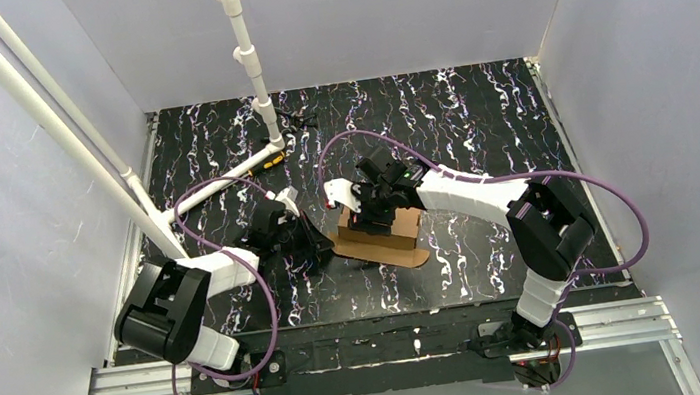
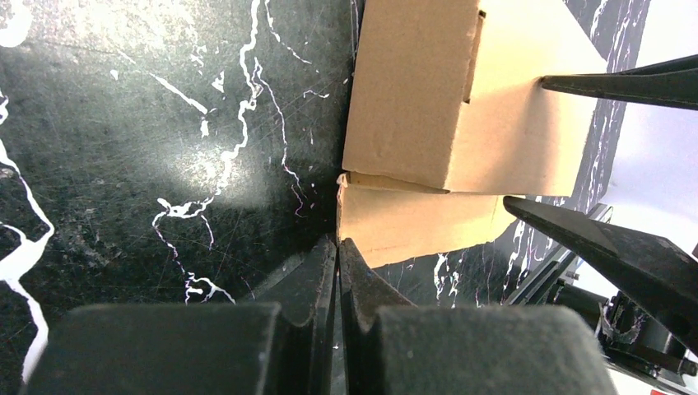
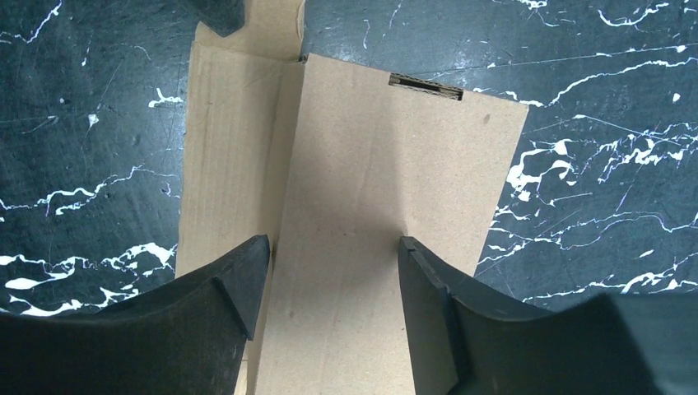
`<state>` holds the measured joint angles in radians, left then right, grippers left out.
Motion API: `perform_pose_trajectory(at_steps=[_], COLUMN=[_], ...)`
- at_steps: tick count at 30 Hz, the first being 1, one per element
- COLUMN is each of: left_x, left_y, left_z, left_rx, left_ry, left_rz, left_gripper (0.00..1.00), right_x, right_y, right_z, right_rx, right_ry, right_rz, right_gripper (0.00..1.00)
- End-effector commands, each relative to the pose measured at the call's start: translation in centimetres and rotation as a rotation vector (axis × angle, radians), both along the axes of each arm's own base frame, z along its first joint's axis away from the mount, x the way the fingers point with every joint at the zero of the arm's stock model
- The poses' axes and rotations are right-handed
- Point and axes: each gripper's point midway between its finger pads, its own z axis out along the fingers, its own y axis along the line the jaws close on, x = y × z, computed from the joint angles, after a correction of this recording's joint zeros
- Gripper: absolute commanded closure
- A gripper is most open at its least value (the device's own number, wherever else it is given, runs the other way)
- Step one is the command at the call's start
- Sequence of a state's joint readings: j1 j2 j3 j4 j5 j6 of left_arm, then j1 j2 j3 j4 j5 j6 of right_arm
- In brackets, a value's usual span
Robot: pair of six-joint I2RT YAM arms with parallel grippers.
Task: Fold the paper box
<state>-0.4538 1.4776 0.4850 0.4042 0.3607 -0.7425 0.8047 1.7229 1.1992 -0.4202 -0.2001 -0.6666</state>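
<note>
The paper box (image 1: 383, 236) is brown cardboard, partly folded, with a flat rounded flap on the black marbled table. My left gripper (image 1: 316, 242) sits at the box's left side. In the left wrist view it (image 2: 339, 243) is shut, its tips against the corner of the lower flap (image 2: 411, 226); whether cardboard is pinched does not show. My right gripper (image 1: 368, 210) hangs over the box. In the right wrist view it (image 3: 329, 255) is open, its fingers (image 3: 243, 284) spread over the top panel (image 3: 362, 181). Its dark fingers (image 2: 625, 82) also reach in from the right in the left wrist view.
A white pipe frame (image 1: 256, 78) stands at the back left, its foot on the table. A small black-and-orange tool (image 1: 267, 164) lies by that foot. Grey walls close in the table on three sides.
</note>
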Motion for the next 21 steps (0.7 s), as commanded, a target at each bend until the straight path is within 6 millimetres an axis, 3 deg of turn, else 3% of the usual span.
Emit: perform_pose_trajectory(at_steps=[1,12,21], left_x=[0.1,-0.1,-0.6], left_y=[0.0,-0.5,-1.1], left_z=[1.3,2.7,2.5], left_rx=[0.001,-0.020,-0.021], left_ry=[-0.073,-0.118,-0.123], left_rz=[-0.041,-0.086,-0.154], left_gripper=[1.00,1.00,1.00], right_x=[0.6,0.1,0.1], right_y=[0.5,0.1,0.1], right_z=[0.7,-0.6,-1.4], right_rx=[0.028,0.001,-0.025], right_ry=[-0.019,-0.001,-0.010], right_rz=[-0.038,-0.029,-0.036], right_gripper=[0.34,0.44,0.45])
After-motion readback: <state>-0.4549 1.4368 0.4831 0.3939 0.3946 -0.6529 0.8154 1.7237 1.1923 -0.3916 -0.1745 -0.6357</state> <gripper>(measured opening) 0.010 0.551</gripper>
